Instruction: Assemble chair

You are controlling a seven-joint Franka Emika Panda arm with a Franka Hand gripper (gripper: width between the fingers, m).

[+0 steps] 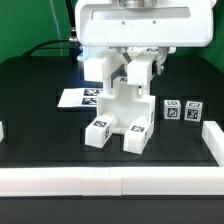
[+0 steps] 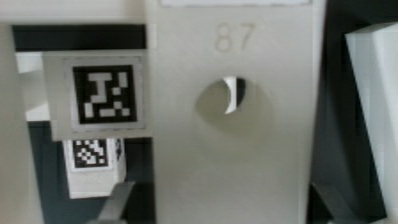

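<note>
We see the hand (image 1: 140, 58) clamped on a white chair part (image 2: 231, 130) above the half-built chair (image 1: 120, 118); two tagged blocks (image 1: 170, 110) lie near that chair on the surface (image 1: 40, 135).

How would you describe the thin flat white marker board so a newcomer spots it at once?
Find the matte white blocky chair assembly standing at the middle of the black table. Beside it, toward the exterior view's left, lies the marker board. Unlike the blocky parts, it is a thin sheet lying flat, carrying several black-and-white tags.
</note>
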